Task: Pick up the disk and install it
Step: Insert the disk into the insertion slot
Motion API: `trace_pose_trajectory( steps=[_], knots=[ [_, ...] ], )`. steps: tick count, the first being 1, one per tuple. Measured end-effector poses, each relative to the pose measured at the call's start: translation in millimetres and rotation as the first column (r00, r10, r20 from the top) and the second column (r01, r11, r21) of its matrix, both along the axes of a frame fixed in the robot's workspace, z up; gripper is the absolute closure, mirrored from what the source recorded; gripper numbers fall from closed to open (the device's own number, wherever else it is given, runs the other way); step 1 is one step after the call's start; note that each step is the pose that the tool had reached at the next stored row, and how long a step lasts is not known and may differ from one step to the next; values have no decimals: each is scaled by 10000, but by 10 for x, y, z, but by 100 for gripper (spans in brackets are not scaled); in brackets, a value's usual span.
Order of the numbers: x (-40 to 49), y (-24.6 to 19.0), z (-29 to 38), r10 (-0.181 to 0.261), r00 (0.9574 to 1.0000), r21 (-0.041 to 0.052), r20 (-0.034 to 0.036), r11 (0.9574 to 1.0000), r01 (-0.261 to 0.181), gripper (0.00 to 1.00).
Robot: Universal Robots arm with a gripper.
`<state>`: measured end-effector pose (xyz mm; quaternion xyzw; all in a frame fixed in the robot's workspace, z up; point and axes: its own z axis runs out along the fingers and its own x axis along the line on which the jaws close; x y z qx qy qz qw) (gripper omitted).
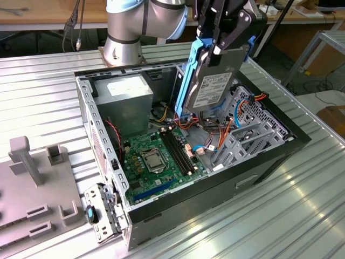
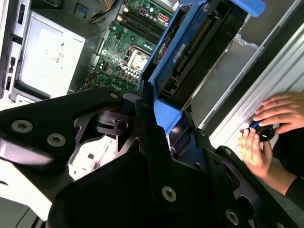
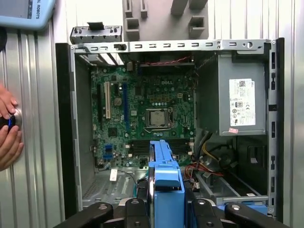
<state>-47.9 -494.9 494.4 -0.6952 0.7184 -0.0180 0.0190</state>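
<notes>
The gripper (image 1: 218,46) is closed on the upper end of the disk (image 1: 214,81), with its black fingers (image 1: 232,29) clamped across the blue bracket (image 1: 186,81). The disk hangs below the fingers, on edge and slightly tilted, label toward the exterior view's right, lower end inside the open case (image 1: 226,189). Directly beneath it are loose cables (image 1: 207,127), with the silver cage (image 1: 253,127) just beside. The motherboard (image 1: 156,156) covers the case floor, and the power supply (image 1: 126,94) sits in the corner nearest the arm base (image 1: 124,38). The case lies on the ribbed table (image 1: 302,216). In the second wrist view, a person's hands (image 2: 280,109) rest on the table beside the case, around a small dark object
</notes>
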Motion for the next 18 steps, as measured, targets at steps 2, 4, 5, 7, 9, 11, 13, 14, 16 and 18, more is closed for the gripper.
trace_pose_trajectory(
  steps=[2, 4, 5, 7, 9, 11, 13, 14, 16, 18],
  knots=[
    [10, -33, -4, -2, 10000, -2, 0, 10000, 2, 63],
    [30, -96, -11, -6, 10000, -7, 0, 10000, 6, 63],
    [38, -121, -14, -8, 10000, -11, 0, 10000, 8, 63],
    [48, -145, -16, -12, 10000, -20, 0, 10000, 12, 63],
    [56, -168, -17, -15, 10000, -30, 0, 10000, 15, 63],
    [67, -196, -20, -20, 10000, -39, 0, 10000, 20, 63],
    [79, -228, -23, -26, 10000, -46, 0, 10000, 26, 63],
    [85, -241, -25, -30, 10000, -50, 1, 10000, 30, 63],
    [103, -274, -28, -39, 10000, -67, 0, 10000, 39, 63],
    [120, -305, -32, -45, 10000, -76, 0, 10000, 45, 63]
  ],
)
